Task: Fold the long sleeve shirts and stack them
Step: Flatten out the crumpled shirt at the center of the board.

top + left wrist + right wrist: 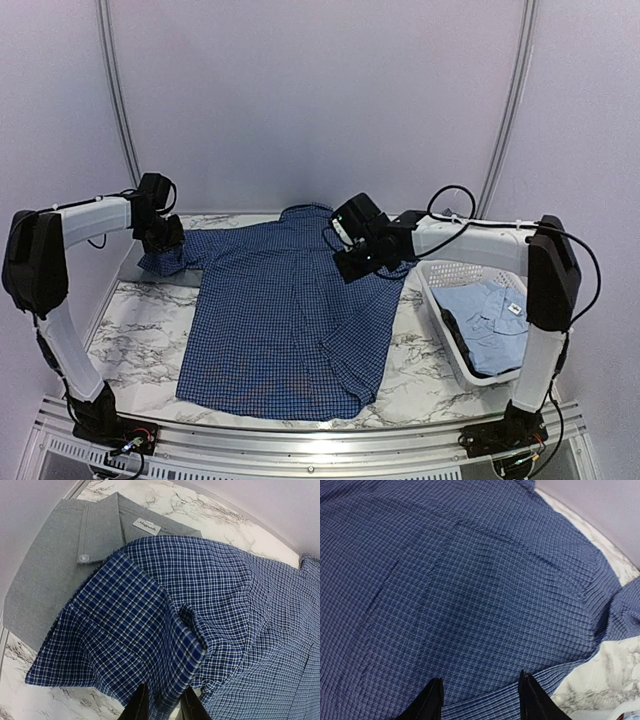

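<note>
The dark blue check shirt (285, 320) lies spread flat in the middle of the marble table, collar at the far side. My left gripper (165, 245) is opening around a fold of its left sleeve at the cuff (125, 630), its fingers (135, 705) on either side of the cloth. The sleeve lies over a folded plain grey shirt (50, 570) at the far left. My right gripper (352, 265) is open just above the check shirt's right shoulder (470, 580), with its fingers (432, 702) wide apart. The light blue shirt (490, 320) lies in a basket.
A white perforated basket (490, 378) stands at the right of the table and holds the light blue shirt. Flat walls close in the back and both sides. A metal rail runs along the near edge by the arm bases.
</note>
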{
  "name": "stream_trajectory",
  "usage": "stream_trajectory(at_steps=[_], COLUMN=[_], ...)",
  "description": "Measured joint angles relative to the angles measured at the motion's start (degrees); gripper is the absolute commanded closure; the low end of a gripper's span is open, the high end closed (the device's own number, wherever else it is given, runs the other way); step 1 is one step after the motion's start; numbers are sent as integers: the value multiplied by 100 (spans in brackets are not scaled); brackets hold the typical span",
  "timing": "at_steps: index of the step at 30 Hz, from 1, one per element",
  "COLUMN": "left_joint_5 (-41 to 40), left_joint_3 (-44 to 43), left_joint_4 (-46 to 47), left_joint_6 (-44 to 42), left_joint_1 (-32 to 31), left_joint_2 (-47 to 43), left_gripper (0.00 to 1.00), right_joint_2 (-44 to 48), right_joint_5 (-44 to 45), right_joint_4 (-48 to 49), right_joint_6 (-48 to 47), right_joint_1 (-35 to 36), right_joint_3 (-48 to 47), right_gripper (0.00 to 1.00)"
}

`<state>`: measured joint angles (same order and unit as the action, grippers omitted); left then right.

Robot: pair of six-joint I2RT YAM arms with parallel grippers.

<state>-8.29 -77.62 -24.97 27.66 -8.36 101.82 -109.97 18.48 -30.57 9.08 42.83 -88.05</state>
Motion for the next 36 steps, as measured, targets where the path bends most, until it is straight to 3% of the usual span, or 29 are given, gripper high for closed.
stream_trajectory(at_steps=[2, 4, 7, 10, 15, 29, 33, 36], left_joint_5=[39, 35, 11, -28, -72, 162, 267, 328], left_joint_3=[140, 302, 643, 885, 1036, 1633, 1805, 1895], left_joint_4=[55, 120, 243, 304, 457, 553, 557, 557], left_joint_6=[140, 295, 527, 649, 798, 704, 678, 664], left_joint_1=[-2, 33, 92, 120, 138, -39, -225, -306], left_joint_2=[-28, -87, -326, -632, -1095, -2302, -2400, -2406], left_gripper=[72, 56, 48, 23, 2, 1, 1, 1], right_joint_2=[221, 380, 568, 647, 557, -391, -468, -466], right_joint_5=[-94, -168, -264, -459, -673, -809, -715, -608], right_joint_4=[-37, -37, -109, -140, -280, -306, -413, -461], right_joint_6=[188, 380, 745, 1084, 1556, 2149, 2258, 2363], right_joint_1=[402, 708, 1137, 1449, 1746, 1888, 1899, 1899], right_joint_3=[258, 437, 754, 1110, 1311, 894, 824, 824], right_gripper=[52, 52, 52, 52, 52, 57, 63, 73])
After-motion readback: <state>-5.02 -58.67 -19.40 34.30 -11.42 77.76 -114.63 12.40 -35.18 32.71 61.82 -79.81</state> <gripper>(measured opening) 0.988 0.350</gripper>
